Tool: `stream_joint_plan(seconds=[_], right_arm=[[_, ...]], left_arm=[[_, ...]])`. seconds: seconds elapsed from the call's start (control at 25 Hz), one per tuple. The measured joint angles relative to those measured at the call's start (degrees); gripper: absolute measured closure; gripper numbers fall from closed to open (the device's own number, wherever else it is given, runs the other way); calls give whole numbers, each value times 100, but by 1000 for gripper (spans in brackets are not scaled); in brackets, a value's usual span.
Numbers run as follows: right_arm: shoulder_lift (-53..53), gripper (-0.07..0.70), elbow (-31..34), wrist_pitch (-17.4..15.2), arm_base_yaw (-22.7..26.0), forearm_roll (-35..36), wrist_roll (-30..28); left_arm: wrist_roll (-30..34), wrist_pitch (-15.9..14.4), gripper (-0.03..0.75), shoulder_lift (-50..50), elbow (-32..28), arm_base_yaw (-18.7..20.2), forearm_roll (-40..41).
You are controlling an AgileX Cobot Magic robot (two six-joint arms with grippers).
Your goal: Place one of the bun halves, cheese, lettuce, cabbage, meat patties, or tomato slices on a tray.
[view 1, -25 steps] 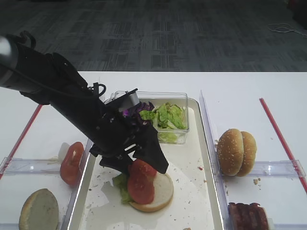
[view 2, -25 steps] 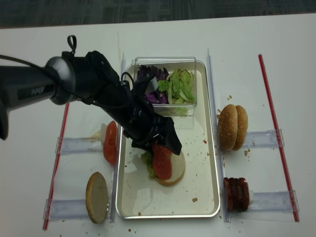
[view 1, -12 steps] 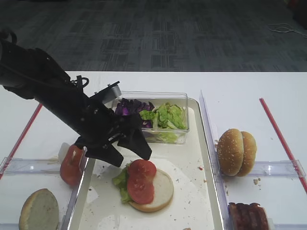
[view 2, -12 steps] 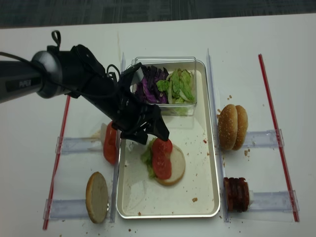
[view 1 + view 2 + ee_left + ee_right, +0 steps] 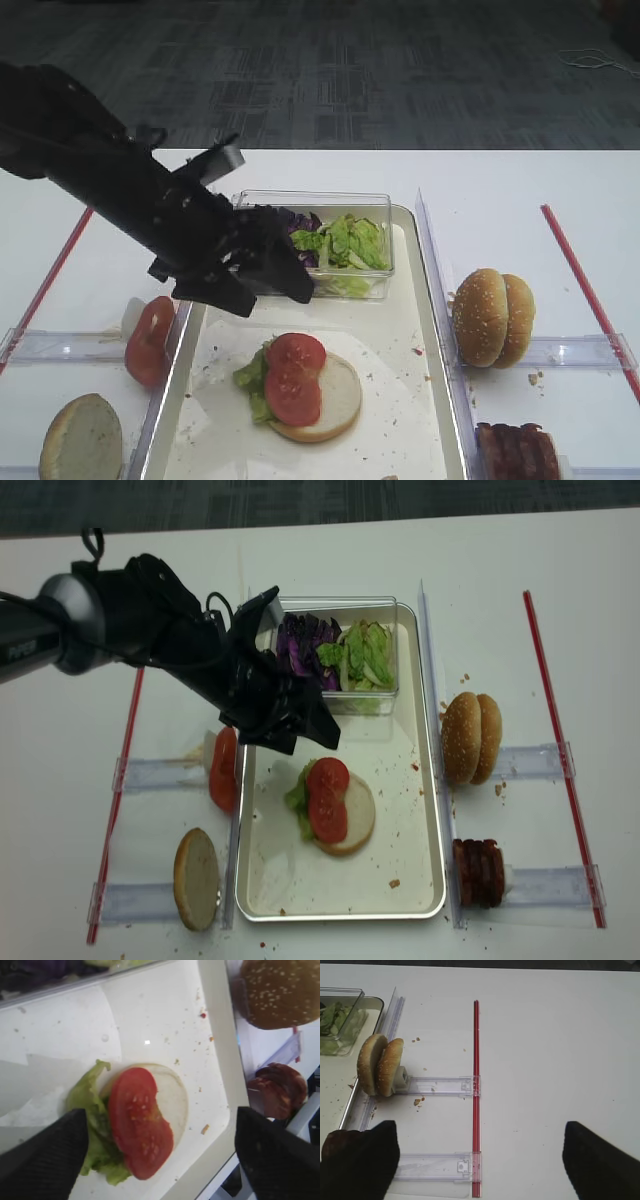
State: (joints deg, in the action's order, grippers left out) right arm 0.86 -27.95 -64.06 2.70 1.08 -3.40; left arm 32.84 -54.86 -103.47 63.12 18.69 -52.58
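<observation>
On the tray [image 5: 420, 780] lies a bun half [image 5: 358, 815], cut face up, with lettuce [image 5: 296, 800] and two tomato slices [image 5: 326, 798] overlapping on it. My left gripper [image 5: 300, 735] hangs open and empty above the tray, just up and left of that stack. In the left wrist view the left gripper [image 5: 160, 1160] has the tomato slices [image 5: 140, 1120] below and between its fingers. My right gripper [image 5: 480, 1165] is open over bare table, holding nothing. No cheese is in view.
A clear box [image 5: 385, 605] at the tray's far end holds cabbage [image 5: 300, 645] and lettuce. Left racks carry tomato slices [image 5: 223, 770] and a bun half [image 5: 196, 878]. Right racks carry sesame buns [image 5: 470, 737] and meat patties [image 5: 480, 873]. Red strips [image 5: 560, 730] lie along the racks' outer ends.
My left gripper has risen and drawn back to the left, off the stack on the tray, staying open. The tomato slices stay on the bun half.
</observation>
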Motion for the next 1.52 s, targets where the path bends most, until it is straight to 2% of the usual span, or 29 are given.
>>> stream_joint_plan(seconds=[0.6,1.0,1.24,1.36,1.52], right_arm=[[0,-53,0,0,0,0,11],[0,-53,0,0,0,0,11],[0,-53,0,0,0,0,11],[0,-53,0,0,0,0,11],[0,-53,0,0,0,0,11]], left_arm=[[-132,-255,129,2400,0,0,0],[-266,-240,129,2539,0,0,274],[-894,-134,129,2539,0,0,1372],[-1470,-134,129,2539,0,0,2439],[-2227,-280,129,2539,0,0,3798]])
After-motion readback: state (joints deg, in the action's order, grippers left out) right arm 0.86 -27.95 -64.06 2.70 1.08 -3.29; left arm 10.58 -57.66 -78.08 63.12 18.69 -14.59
